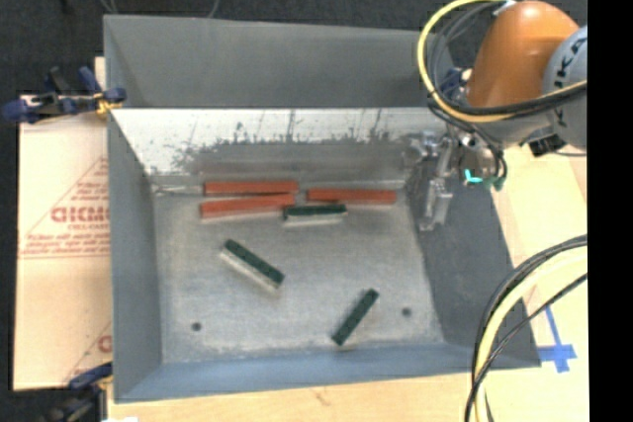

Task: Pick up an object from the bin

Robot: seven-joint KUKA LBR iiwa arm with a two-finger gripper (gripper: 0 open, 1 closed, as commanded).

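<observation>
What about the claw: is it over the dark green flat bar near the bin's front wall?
No, the claw is by the grey metal bin's right wall, apart from that dark green flat bar.

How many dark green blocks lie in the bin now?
3. The back green block lies beside the red bars near the rear wall; the middle green block lies left of centre; the front green block lies near the front wall, right of centre. None appears hidden.
</observation>
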